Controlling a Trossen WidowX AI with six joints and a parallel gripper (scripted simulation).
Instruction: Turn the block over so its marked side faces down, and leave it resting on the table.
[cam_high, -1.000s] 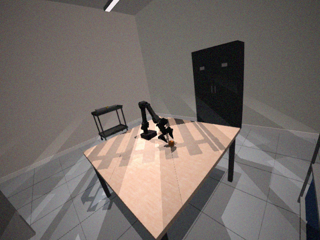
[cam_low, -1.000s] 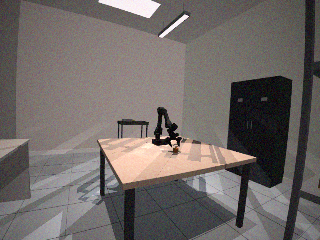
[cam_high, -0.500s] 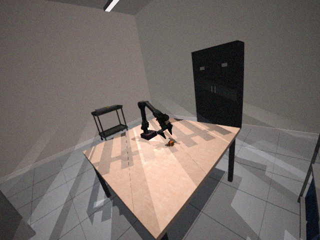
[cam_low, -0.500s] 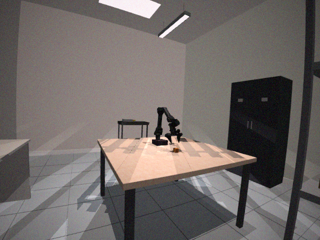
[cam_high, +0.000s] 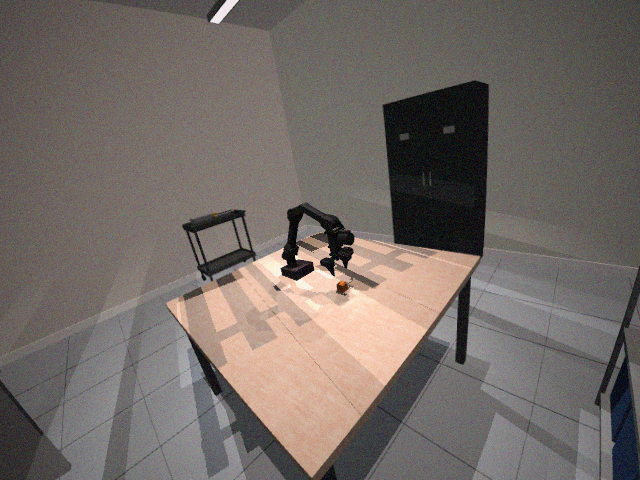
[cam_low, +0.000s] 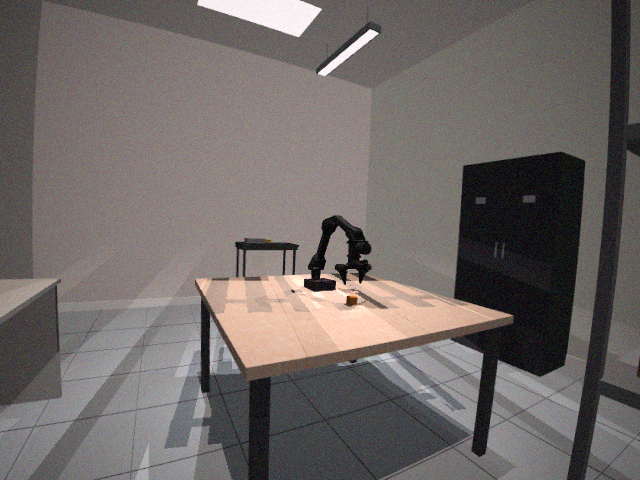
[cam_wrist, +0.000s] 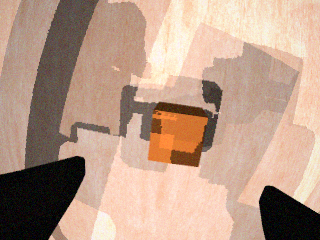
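An orange block (cam_high: 341, 286) (cam_low: 351, 300) (cam_wrist: 177, 137) rests on the table (cam_high: 310, 403) (cam_low: 289, 341) (cam_wrist: 150, 210), with one flat face up. In the wrist view its top is bright orange with dark shadow patches, and a darker side shows at its upper edge. No clear mark can be told on the faces in view; the underside is hidden. My gripper (cam_high: 339, 270) (cam_low: 353, 283) (cam_wrist: 175, 184) is open and empty, pointing down above the table. It is higher than the block and back toward the arm's base. In the wrist view the block appears between the fingers sideways, but beyond their tips.
The arm's dark base (cam_high: 297, 270) (cam_low: 319, 284) stands on the table behind the block. A cart (cam_high: 217, 222) (cam_low: 267, 246) and a black cabinet (cam_high: 439, 170) (cam_low: 516, 248) stand away from the table. Patchy shadows fall across the tabletop and around the block.
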